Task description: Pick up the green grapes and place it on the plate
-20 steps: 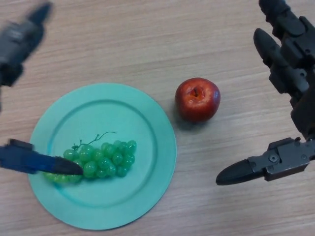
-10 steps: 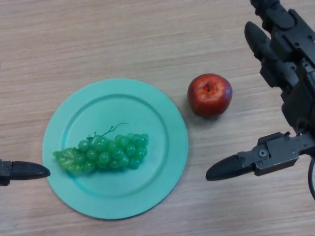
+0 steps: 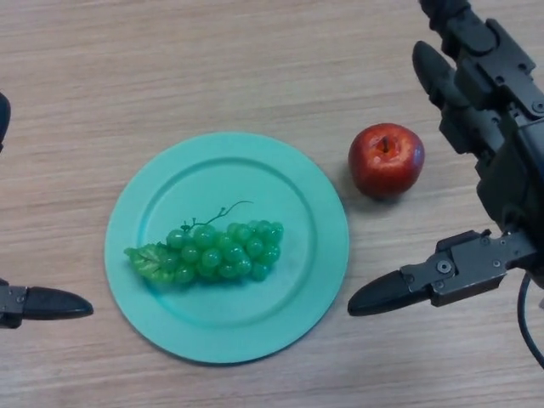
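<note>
A bunch of green grapes (image 3: pixel 212 251) lies on the turquoise plate (image 3: pixel 280 183), left of the plate's middle, its stem pointing up and right. My left hand (image 3: pixel 42 303) shows at the left edge, apart from the plate, open and empty. My right hand (image 3: pixel 476 127) is at the right, open, its fingers straight and its thumb (image 3: pixel 399 291) pointing toward the plate's right rim without touching it.
A red apple (image 3: pixel 387 160) stands on the wooden table (image 3: pixel 212 68) just right of the plate, close to my right hand.
My left hand has drawn back from the grapes and off the plate to the left edge. The grapes stay on the plate. The whole scene has shifted right in view.
</note>
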Available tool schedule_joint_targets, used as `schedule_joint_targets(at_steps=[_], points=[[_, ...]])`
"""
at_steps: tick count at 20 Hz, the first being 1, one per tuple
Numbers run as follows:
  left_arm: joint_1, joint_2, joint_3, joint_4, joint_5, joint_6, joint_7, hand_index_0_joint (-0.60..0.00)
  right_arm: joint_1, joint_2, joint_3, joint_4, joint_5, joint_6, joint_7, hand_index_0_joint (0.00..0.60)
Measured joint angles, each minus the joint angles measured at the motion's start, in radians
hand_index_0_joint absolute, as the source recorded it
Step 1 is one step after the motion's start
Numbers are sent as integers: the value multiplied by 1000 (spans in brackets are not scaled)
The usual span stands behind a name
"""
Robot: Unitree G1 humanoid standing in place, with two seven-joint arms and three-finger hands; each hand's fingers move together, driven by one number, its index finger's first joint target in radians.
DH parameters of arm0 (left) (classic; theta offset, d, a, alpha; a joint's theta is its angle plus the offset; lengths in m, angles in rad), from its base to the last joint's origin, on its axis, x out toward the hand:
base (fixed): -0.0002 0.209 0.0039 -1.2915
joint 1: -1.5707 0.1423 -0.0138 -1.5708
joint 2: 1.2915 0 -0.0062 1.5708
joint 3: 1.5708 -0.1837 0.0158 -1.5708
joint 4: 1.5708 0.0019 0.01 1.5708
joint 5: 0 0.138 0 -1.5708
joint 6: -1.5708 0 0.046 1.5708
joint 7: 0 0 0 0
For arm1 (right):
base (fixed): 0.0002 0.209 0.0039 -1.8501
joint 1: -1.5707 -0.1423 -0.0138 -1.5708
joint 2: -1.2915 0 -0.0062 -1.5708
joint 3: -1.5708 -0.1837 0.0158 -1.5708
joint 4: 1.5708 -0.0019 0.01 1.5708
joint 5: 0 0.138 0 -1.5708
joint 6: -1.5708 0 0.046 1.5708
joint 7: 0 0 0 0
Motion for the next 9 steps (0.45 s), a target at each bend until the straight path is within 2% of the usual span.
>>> schedule_joint_targets(at_steps=[5, 9], points=[[-5, 0, -7, 1, 5, 0, 0, 0, -10, 31, -2, 0, -37, 13, 43, 0], [-11, 0, -10, 9, 22, 0, 0, 0, -32, 31, -2, 0, -37, 30, 47, 0]])
